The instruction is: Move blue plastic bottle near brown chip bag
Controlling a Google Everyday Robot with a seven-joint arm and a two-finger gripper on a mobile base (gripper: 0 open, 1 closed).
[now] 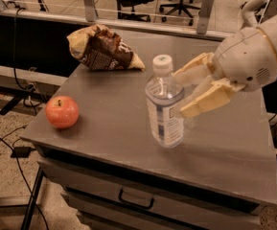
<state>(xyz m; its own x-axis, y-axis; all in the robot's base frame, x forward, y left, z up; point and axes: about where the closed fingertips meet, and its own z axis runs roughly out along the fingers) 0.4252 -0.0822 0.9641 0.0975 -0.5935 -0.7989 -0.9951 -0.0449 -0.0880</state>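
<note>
The blue plastic bottle, clear with a white cap and a blue-and-white label, stands slightly tilted in the middle of the grey table. My gripper reaches in from the right. Its tan fingers are open around the bottle's upper body, one behind it and one in front. The brown chip bag, wrinkly with tan edges, lies at the table's far left, a good way from the bottle.
A red apple sits near the table's front left edge. A drawer with a handle is under the tabletop. Cables run over the floor at the left. Office chairs stand behind a rail at the back.
</note>
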